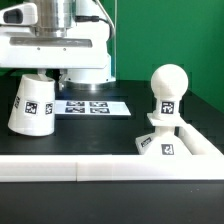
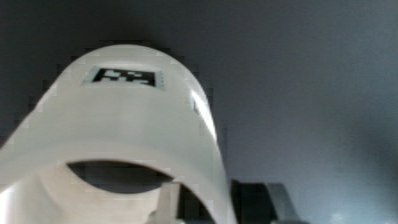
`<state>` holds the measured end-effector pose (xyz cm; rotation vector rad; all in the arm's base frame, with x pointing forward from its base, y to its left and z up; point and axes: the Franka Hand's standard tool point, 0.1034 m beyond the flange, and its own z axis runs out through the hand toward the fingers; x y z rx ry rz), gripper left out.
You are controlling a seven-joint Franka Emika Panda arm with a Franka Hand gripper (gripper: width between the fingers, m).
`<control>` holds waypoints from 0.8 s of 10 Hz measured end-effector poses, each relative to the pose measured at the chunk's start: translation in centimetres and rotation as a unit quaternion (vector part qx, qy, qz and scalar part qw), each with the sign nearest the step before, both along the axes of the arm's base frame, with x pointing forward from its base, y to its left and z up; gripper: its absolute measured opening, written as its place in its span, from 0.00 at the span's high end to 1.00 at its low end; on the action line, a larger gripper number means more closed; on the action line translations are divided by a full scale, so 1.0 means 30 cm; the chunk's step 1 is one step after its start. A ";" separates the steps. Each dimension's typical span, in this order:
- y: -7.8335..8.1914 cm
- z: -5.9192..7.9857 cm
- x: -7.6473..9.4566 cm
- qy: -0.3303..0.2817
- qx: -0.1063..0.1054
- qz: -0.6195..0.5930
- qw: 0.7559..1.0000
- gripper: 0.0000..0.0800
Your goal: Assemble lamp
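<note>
Rails (image 1: 110,167): white, square-edged, nearest the exterior camera, meeting at a corner on that view's right.

Base (image 1: 163,142): low, tagged, seated against that corner on the black bench (image 1: 90,135).

Bulb (image 1: 168,88): ball on a short neck, upright in the base; this joint looks done.

Marker board (image 1: 92,106): flat on the bench, mid-depth, just beside the shade.

Shade (image 1: 32,104): tapered, 3 tags showing, at the exterior view's left, tilted against the arm. Whether its rim touches the bench cannot be told. In the wrist view the shade (image 2: 125,130) fills the left half of the picture, open mouth close to the lens.

End effector (image 1: 52,76): behind the shade's top, fingers partly hidden. It grips the shade.

Step in hand, as judged: carry the shade to the bulb.

Handling notes: lift well above the ball before crossing. Level the shade, wide mouth down. Centre it over the bulb and lower slowly. A tilted descent risks knocking the base off the rails.
</note>
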<state>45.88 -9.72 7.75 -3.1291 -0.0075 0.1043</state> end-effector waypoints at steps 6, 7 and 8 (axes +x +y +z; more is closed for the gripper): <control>0.241 0.212 0.185 0.021 0.032 -0.063 0.997 0.94; 0.253 0.265 0.246 0.010 0.037 -0.066 0.997 0.94; 0.244 0.289 0.283 -0.002 0.048 -0.079 0.996 0.94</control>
